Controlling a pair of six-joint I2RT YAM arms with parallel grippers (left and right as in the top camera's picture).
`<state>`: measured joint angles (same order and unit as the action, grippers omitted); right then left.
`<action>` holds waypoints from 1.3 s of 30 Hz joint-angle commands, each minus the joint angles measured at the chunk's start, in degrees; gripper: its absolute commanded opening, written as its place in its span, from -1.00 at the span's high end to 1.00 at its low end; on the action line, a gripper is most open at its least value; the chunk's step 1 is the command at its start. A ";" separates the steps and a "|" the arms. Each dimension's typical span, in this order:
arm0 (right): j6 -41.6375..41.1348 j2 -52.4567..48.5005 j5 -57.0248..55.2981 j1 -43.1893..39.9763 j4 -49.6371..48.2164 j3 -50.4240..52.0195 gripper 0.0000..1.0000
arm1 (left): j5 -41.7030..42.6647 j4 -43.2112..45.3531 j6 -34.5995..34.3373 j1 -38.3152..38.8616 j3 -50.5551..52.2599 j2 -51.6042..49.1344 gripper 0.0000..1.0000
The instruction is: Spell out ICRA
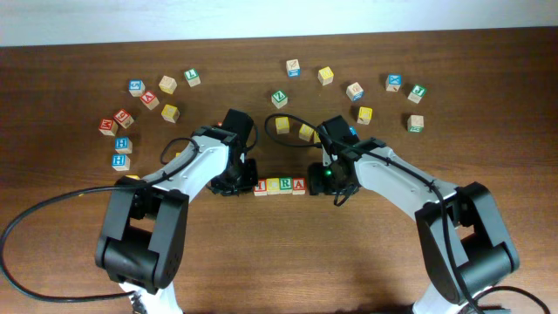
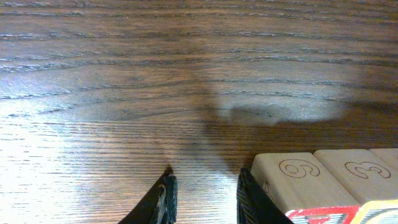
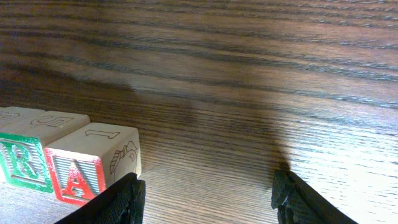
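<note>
Overhead: the row (image 1: pixel 280 186) is lying at mid-table between the two arms, four blocks touching side to side. Its two right-hand letters read R and A from here.
Left gripper (image 1: pixel 248 177): it is sitting low over the table (image 1: pixel 279 262) at the row's left end.
Left wrist: the fingers (image 2: pixel 165 198) are standing apart with only bare wood between them. The end block (image 2: pixel 298 180), showing a carved 6, is lying just beside the finger on the picture's right, outside the gap.
Right gripper (image 1: pixel 324 180): it is sitting just past the row's right end.
Right wrist: the fingers are spreading wide and holding nothing. The A block (image 3: pixel 87 169) is lying just beside the finger on the picture's left, and the R block (image 3: pixel 25 163) is touching it.
Around: loose blocks (image 1: pixel 144 100) are lying scattered along the far side, left and right. Two yellow blocks (image 1: pixel 295 129) are sitting close behind the grippers.
Cable (image 1: pixel 35 218): it is looping across the near left of the table.
</note>
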<state>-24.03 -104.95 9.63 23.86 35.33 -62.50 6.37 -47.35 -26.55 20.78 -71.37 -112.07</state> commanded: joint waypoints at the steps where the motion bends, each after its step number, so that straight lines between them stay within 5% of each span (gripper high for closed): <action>1: -0.24 -0.55 -5.44 0.44 1.16 0.44 -0.21 | -1.92 -0.35 0.59 -0.55 0.81 -1.18 0.51; 10: 2.86 1.38 -12.96 -0.37 24.06 -19.98 -0.32 | -1.70 -14.53 5.66 -7.23 -14.38 0.39 0.49; 14: 6.69 15.78 -12.92 -4.55 37.48 -30.58 -0.56 | -3.43 -16.83 5.64 -7.23 -20.00 15.06 0.19; 15: 6.69 20.68 -12.96 -4.81 39.10 -30.58 -0.65 | -4.98 -17.46 5.64 -7.23 -20.00 18.73 0.09; 16: 6.69 25.44 -12.98 -4.81 40.33 -30.56 -0.87 | -6.91 -18.78 5.64 -7.23 -20.00 23.54 -0.25; 17: 6.69 31.06 -13.22 -4.76 42.25 -30.53 -0.97 | -9.60 -21.59 5.62 -7.23 -19.98 29.35 -0.99; 22: 6.69 43.76 -15.76 -4.76 45.66 -23.21 -0.97 | -19.23 -34.99 -2.56 -7.17 -16.31 44.35 -0.98; 28: 6.67 50.05 -18.49 -4.76 39.76 -12.92 -0.97 | -19.74 -23.17 -4.72 -7.19 11.41 83.87 -0.98; 39: 6.69 44.30 -18.47 -4.76 40.30 -12.92 -0.97 | -19.69 -26.05 -4.70 -7.19 11.72 85.79 -0.98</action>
<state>-17.58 -60.71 -7.73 19.05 75.64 -75.83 -12.56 -73.19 -30.74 13.69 -60.18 -26.46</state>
